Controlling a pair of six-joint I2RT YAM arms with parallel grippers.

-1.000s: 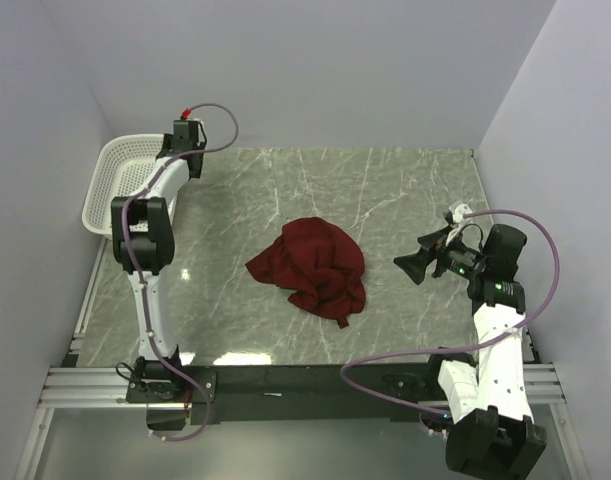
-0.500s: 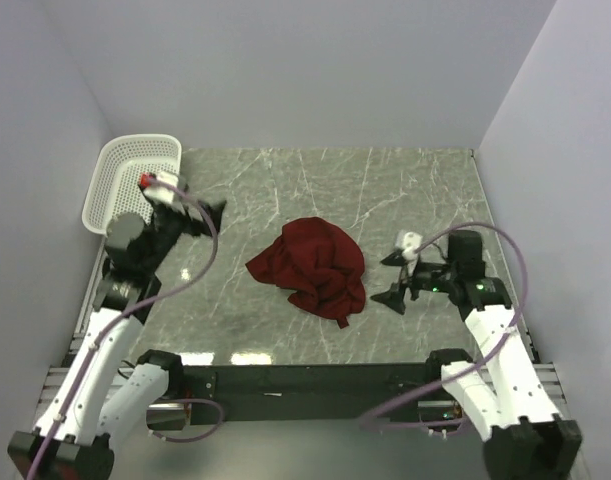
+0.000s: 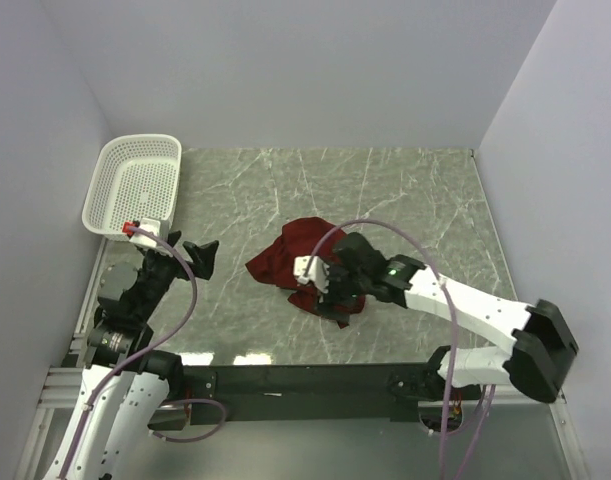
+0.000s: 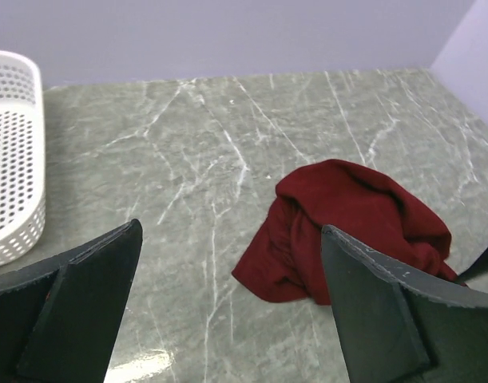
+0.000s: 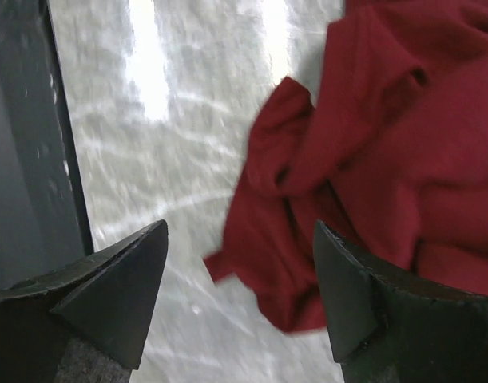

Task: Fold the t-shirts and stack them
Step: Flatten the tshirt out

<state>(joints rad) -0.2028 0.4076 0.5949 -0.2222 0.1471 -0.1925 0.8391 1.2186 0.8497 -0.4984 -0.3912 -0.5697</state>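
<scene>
One dark red t-shirt lies crumpled in a heap at the middle of the marble table. My right gripper hangs over the heap's near right edge. In the right wrist view its jaws stand apart, and a loose corner of the t-shirt lies below and between them; nothing is held by the right gripper. My left gripper is open to the left of the heap, a short way off. Seen from the left wrist, the t-shirt lies ahead of the left gripper, towards the right finger.
A white perforated basket stands at the far left corner of the table; its wall shows at the left of the left wrist view. Walls close in the table on the left, back and right. The dark front rail runs near the right gripper.
Both arms have swung in towards the t-shirt. The right gripper went from the right side to over the heap's near edge and has narrowed a little. The left gripper came up from the basket and opened wide.
</scene>
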